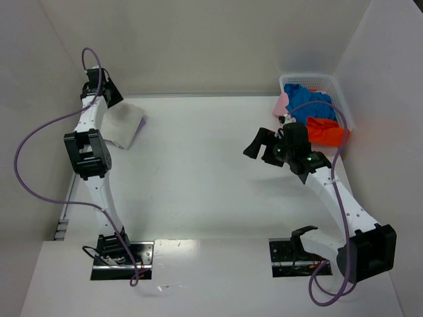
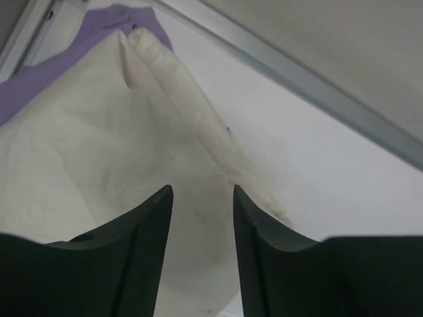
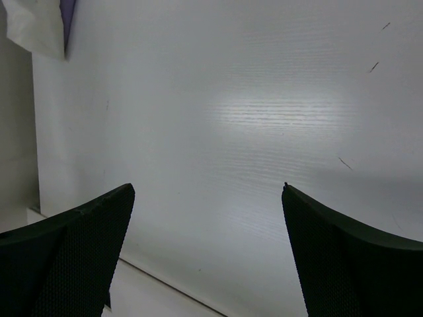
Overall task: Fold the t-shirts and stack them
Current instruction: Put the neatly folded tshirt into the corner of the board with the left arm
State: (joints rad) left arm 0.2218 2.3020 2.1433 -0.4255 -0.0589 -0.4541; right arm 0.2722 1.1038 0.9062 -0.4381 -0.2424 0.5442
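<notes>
Two grippers: we note right gripper point(image 3: 207, 188) wide, empty, nearest shirts point(image 1: 309, 104) in basket point(image 1: 307, 77) far-right; left gripper point(image 2: 201, 190) narrow above off-white shirt point(image 2: 79, 145).

Left fingers point(image 2: 142, 257) stand half-parted; right fingers point(image 3: 73, 251) spread wide.

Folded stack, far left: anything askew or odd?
Slightly. The off-white t-shirt doesn't fully cover the lavender t-shirt beneath it, so lavender shows past one edge. Its folded side looks rolled and loose. Nothing looks damaged.
</notes>
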